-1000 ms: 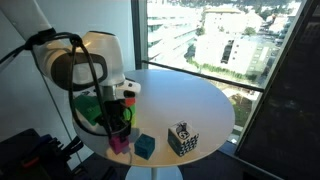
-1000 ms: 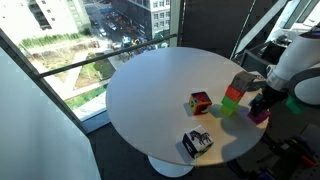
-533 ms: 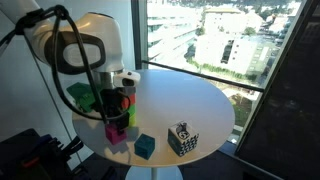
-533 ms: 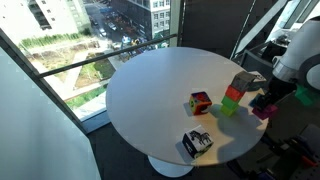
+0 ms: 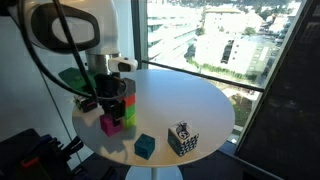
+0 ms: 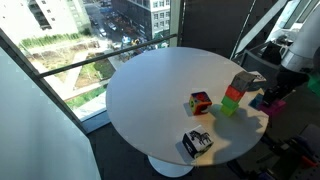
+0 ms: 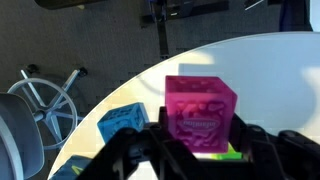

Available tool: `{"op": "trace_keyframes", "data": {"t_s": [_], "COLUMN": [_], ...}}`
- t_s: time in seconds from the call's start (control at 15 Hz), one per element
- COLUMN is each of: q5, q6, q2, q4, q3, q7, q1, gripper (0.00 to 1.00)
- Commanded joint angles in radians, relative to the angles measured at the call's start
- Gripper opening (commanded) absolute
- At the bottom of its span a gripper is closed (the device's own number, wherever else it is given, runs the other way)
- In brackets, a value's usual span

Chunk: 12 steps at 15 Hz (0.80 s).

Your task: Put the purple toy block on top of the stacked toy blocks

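One cube aloft: in an exterior view, the purple toy block [image 5: 111,125] is pinched in the gripper [image 5: 109,116], just beside the stacked toy blocks [image 5: 127,100].
Table [image 5: 200,95]: teal cube [image 5: 146,147] and patterned cube [image 5: 181,139] sit near its edge.
Stack: in an exterior view, the block [image 6: 262,101] hangs beside the column [image 6: 236,93], below the grey top.
Wrist: fingers [image 7: 135,155] are narrowed on the block's [image 7: 200,115] sides, with the teal cube [image 7: 124,122] beyond.

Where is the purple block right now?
In the wrist view, the purple block is gripped in the end effector, beside the stacked blocks.
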Motion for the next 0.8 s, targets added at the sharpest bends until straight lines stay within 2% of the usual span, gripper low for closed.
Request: {"op": "trace_keyframes", "data": {"t_s": [0.0, 0.33, 0.73], "q5": [0.001, 0.013, 0.080], "q6": [-0.077, -0.132, -0.239], "q2": [-0.073, -0.125, -0.166], "q4": [0.011, 0.033, 0.086], "q3": [0.028, 0.042, 0.031], "q7": [0.011, 0.011, -0.035], "q1": [-0.020, -0.019, -0.006], "gripper": [0.31, 0.31, 0.31]}}
